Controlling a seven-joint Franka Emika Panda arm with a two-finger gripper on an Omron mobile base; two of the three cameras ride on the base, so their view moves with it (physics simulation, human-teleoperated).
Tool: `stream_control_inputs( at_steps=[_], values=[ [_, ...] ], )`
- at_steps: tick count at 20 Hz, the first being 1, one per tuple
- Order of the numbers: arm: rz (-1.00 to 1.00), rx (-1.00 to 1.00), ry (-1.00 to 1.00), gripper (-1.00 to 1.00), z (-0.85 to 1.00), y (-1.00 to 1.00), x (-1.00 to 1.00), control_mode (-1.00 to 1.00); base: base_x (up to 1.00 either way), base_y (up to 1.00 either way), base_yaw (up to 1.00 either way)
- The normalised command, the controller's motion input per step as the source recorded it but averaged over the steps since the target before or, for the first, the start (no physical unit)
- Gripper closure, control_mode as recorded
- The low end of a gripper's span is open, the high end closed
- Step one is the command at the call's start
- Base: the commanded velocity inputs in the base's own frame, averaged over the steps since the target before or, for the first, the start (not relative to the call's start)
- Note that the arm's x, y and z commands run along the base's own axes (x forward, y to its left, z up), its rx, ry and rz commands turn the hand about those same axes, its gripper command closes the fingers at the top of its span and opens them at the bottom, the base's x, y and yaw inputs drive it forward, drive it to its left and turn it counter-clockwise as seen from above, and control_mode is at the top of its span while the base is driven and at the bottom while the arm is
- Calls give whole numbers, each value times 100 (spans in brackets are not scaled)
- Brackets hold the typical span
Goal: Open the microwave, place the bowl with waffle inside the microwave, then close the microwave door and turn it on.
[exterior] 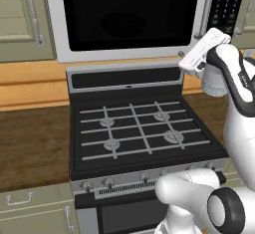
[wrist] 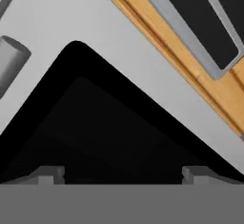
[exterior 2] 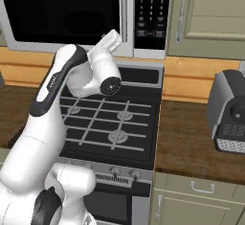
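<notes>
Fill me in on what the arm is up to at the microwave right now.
The white arm has raised its hand to the lower right corner of the microwave door, close to the long vertical handle. The hand view looks straight at the dark glass corner, with the fingertips set apart and holding nothing. The microwave looks shut. The hand is near the door, but contact cannot be confirmed. Below sits the black gas stove; a grey coffee machine stands on the right counter.

White rounded arm (exterior: pixel 234 128), dark joint bands, grey end caps.
</notes>
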Motion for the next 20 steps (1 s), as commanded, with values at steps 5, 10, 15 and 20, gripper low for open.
stream_control_inputs(
  at_steps=[5,10,15,20],
  values=[
    [0,0,-23,-100,18,-92,-90,-100,0,0,0],
    [-5,-6,-6,-100,15,-72,-20,-100,0,0,0],
    [-3,-21,8,-100,0,-12,49,-100,0,0,0],
    [0,-12,5,-100,0,-1,51,-100,0,0,0]
  ],
)
